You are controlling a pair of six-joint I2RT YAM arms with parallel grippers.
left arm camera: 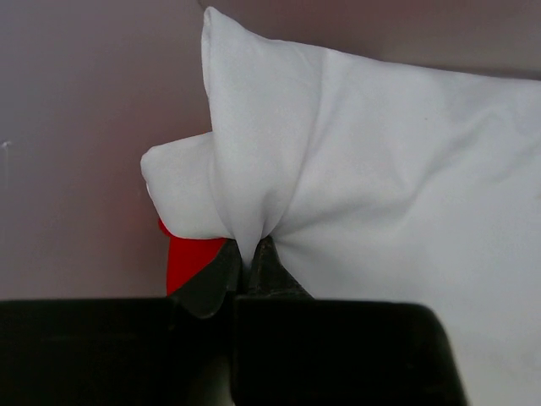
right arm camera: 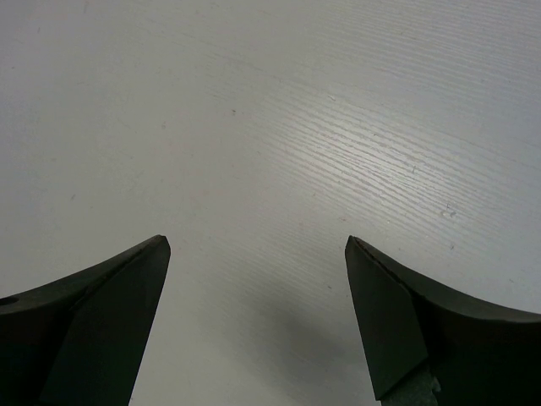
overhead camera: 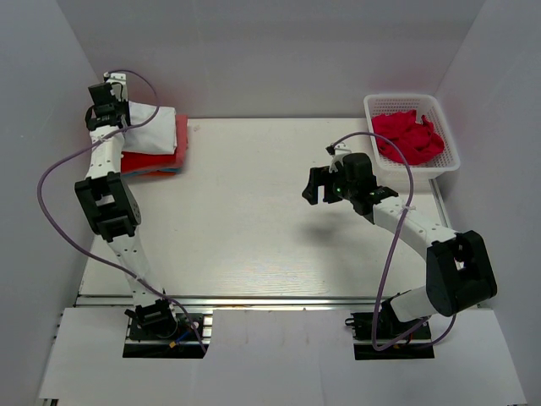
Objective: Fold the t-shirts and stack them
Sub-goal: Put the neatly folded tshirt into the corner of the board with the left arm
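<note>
- The white t-shirt (overhead camera: 156, 125) (left arm camera: 380, 169) sits at the far left corner of the table (overhead camera: 254, 228), on top of a folded red shirt (overhead camera: 166, 152).
- And the left gripper (overhead camera: 112, 118) (left arm camera: 254, 254) has it! In the left wrist view, the two dark fingers (left arm camera: 215, 283) are pressed together with a pleat of white cloth nipped between their tips, the fabric puckering up from the pinch.
- A sliver of red (left arm camera: 190, 258) peeks out just beside those fingers, under the bunched white edge.
- Count at that corner: one white shirt and red folded cloth below it. A thin bluish edge shows at the near side of the pile, though how many layers lie there cannot be told.
- Over to the right gripper (overhead camera: 314, 184) (right arm camera: 258, 245), which hangs above mid-table, well apart from the pile. Its two fingers (right arm camera: 118, 304) are spread wide, holding nothing and touching nothing. Only pale wood grain (right arm camera: 296, 101) shows between them.
- At the far right corner is one white mesh basket (overhead camera: 410, 100) with a crumpled heap of red shirts (overhead camera: 410, 137) inside. How many are in the heap cannot be made out.
- Tally: two arms, two grippers, one basket, one pile.
- The left arm stretches up along the left edge to reach the pile, while the right arm bends inward from its base.
</note>
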